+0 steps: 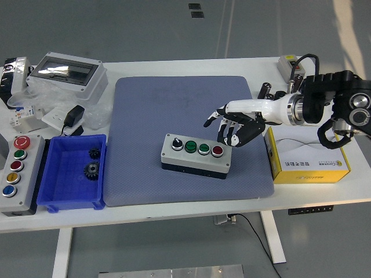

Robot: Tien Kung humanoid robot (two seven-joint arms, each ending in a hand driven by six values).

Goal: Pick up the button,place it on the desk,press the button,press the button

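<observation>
The grey four-button control box with a black base (196,156) lies on the blue-grey mat (174,110), toward its near edge and right of centre. The right hand (235,123), white with black fingertips, hovers just above and behind the box's red button (217,150), fingers loosely spread downward, holding nothing, not touching it

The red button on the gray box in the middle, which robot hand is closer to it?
The right one. The right robot hand hovers just above and behind the red button on the gray button box. The left robot hand is not in view.
</observation>
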